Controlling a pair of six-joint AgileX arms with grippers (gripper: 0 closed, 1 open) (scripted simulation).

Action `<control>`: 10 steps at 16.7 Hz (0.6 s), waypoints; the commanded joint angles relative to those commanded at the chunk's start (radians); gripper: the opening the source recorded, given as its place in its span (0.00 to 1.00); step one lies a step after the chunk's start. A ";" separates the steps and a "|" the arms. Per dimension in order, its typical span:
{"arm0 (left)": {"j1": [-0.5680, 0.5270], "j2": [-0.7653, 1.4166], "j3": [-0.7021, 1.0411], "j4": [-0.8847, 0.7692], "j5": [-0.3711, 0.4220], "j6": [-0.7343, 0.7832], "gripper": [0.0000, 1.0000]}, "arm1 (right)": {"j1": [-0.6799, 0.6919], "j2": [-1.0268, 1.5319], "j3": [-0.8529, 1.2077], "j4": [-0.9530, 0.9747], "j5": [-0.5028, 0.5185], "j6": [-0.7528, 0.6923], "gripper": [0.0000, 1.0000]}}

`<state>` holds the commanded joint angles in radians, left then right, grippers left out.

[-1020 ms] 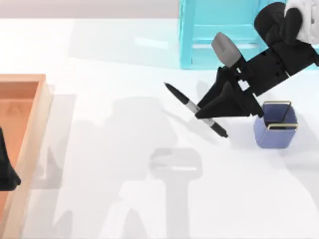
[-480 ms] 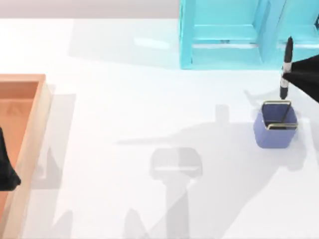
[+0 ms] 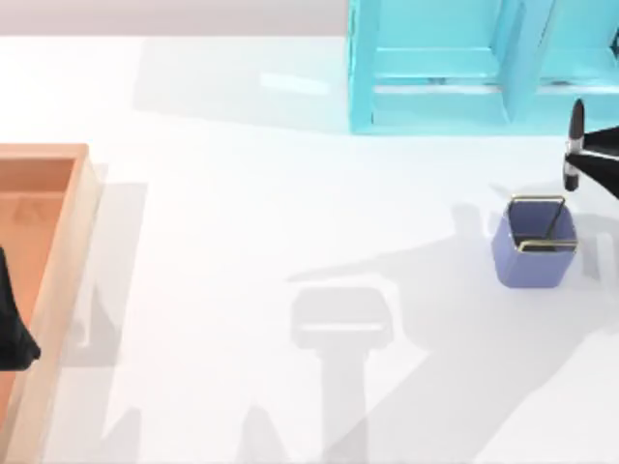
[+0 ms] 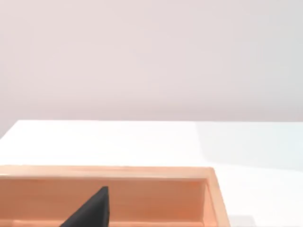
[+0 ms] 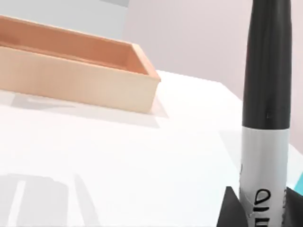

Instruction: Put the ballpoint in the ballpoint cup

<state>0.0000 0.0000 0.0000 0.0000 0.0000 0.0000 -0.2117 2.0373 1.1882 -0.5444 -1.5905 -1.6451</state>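
White table (image 3: 290, 193): ballpoint (image 5: 265, 118) label reads partly "ui".

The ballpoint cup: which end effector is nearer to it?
The right end effector, holding the ballpoint just beyond the ballpoint cup at the table's right. The left end effector sits over the wooden tray, far left.

Tray (image 3: 58, 227) — matt pale wood; table (image 3: 242, 242) smooth, white; ballpoint (image 5: 267, 94) — glossy black barrel; cup (image 3: 534, 261) gold-rimmed.

Bright, even light; soft grey shadows
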 joint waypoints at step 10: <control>0.000 0.000 0.000 0.000 0.000 0.000 1.00 | -0.001 -0.020 0.087 -0.369 -0.153 -0.067 0.00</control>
<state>0.0000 0.0000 0.0000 0.0000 0.0000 0.0000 -0.2127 2.0170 1.2750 -0.9137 -1.7439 -1.7120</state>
